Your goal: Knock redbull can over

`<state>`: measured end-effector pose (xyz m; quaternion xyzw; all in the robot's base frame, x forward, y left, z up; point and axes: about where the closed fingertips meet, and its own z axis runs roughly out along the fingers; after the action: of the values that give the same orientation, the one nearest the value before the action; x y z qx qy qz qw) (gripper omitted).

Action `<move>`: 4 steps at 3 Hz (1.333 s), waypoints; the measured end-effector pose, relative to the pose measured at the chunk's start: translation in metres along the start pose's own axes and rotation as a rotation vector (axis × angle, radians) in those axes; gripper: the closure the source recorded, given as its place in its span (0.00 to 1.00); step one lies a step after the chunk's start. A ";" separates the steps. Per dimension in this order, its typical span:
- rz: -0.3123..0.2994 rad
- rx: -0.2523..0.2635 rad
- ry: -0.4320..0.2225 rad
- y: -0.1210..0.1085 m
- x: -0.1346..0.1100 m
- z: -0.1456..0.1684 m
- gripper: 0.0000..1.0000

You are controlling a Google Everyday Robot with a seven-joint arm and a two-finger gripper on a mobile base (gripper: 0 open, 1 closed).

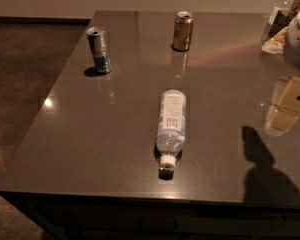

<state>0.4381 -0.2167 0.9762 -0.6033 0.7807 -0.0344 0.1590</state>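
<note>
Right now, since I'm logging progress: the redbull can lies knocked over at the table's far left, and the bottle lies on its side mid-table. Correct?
No: the camera view shows the redbull can standing upright at far left; the bottle does lie on its side. The gripper is at the right edge, apart from the can.

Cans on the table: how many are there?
2. The redbull can stands far left; the gold-brown can stands far centre. The hand hangs at the right edge and may hide more.
</note>
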 end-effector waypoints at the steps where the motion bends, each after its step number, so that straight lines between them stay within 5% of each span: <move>1: 0.000 0.000 0.000 0.000 0.000 0.000 0.00; 2: -0.016 -0.009 -0.034 -0.009 -0.015 0.005 0.00; 4: -0.026 0.021 -0.195 -0.065 -0.114 0.045 0.00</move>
<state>0.5370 -0.1189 0.9732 -0.6123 0.7532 0.0142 0.2401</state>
